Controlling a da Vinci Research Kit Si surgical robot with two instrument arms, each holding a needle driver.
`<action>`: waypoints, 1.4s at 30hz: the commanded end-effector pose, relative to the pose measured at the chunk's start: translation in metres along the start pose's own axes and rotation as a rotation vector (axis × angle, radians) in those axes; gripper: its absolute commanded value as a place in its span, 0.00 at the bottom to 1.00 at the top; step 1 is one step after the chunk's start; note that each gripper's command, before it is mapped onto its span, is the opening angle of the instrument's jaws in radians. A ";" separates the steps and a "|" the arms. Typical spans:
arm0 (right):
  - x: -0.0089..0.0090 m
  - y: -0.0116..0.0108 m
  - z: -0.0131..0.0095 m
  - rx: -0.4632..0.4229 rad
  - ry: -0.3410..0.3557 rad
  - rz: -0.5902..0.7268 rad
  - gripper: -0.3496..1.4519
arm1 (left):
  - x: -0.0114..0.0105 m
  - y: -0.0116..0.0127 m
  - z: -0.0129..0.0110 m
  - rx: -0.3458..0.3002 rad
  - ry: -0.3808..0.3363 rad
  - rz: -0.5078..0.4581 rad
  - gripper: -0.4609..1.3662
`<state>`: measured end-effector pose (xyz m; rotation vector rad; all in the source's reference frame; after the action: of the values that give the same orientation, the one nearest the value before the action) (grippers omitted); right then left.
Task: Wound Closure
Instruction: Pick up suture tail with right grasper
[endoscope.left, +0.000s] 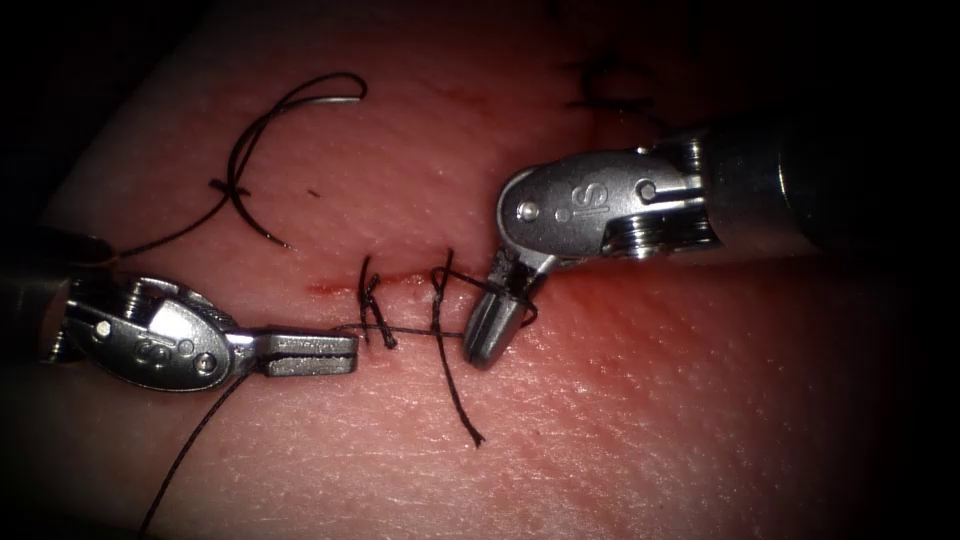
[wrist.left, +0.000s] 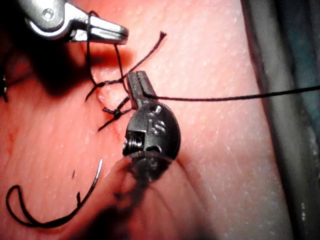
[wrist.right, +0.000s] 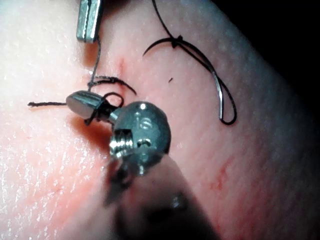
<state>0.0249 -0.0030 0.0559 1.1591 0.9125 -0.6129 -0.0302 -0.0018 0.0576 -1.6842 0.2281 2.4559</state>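
Left arm's silver steel hand (endoscope.left: 335, 354) is lying on the pale pink pork tissue (endoscope.left: 700, 400) just left of the short reddish cut (endoscope.left: 400, 285), its jaws pressed together and pinching the thin black thread (endoscope.left: 415, 331), which is running taut from its tip across the cut. Right arm's silver steel hand (endoscope.left: 490, 345) is pointing down just right of the cut, jaws pressed together, with loops of the same thread wrapped around them. Between the two hands, dark knotted stitches (endoscope.left: 375, 312) are crossing the cut. Well away from the cut, up and left of it, the curved steel needle (endoscope.left: 262, 130) is lying free on the tissue surface, held by neither hand, its thread trailing back past the left hand.
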 end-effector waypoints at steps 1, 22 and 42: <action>0.0001 0.0000 0.0000 -0.009 0.001 0.000 0.00 | 0.0000 0.0000 0.0001 -0.001 0.000 0.000 0.06; 0.0008 0.0010 0.0000 -0.008 -0.072 -0.050 0.36 | 0.0004 -0.0018 0.0007 0.007 -0.008 -0.014 0.06; 0.0022 0.0007 0.0014 -0.094 -0.209 -0.177 0.78 | -0.0006 -0.0052 0.0006 0.017 -0.024 -0.024 0.06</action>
<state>0.0271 -0.0041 0.0545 0.9101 0.8629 -0.8197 -0.0294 0.0035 0.0582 -1.6374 0.2336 2.4448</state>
